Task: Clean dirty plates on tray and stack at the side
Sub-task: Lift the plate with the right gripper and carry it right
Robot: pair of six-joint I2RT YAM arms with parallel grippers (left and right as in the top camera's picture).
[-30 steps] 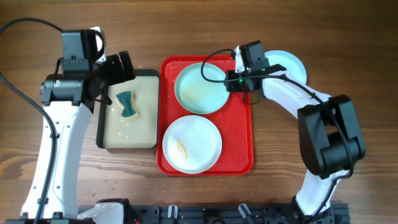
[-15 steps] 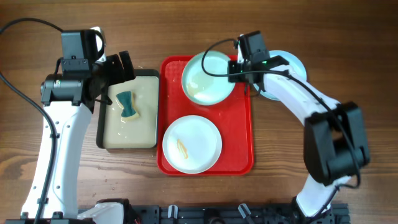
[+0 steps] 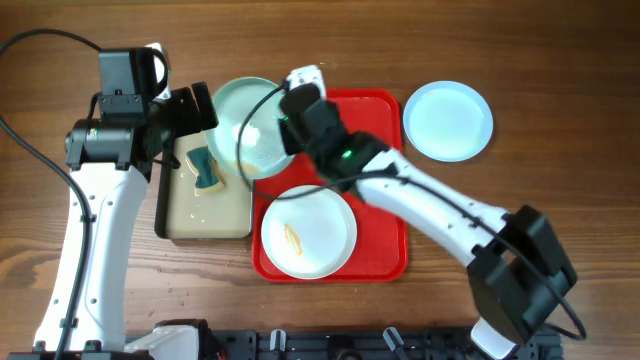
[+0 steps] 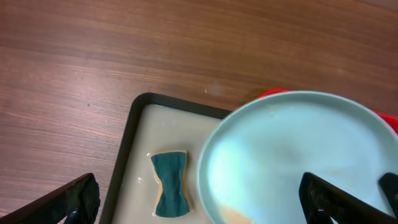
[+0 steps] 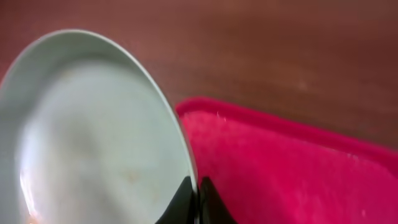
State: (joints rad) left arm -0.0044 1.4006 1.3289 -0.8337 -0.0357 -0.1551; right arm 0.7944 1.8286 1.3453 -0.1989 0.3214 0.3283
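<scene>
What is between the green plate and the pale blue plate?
In the overhead view, the right gripper, shut on the green plate, and then a bare stretch of the red tray.

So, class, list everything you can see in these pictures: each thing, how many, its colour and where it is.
pale green plate: one, pale green with a yellowish smear, held by its rim above where the two trays meet
white plate: one, white with a yellowish smear, on the red tray
pale blue plate: one, pale blue, on the table right of the red tray
red tray: one, red, mid-table
beige tray: one, beige with a black rim, left of the red tray
sponge: one, teal, in the beige tray
table: one, brown wood
left tool: one, black, open, over the beige tray
right tool: one, black, shut on the pale green plate's rim
</scene>
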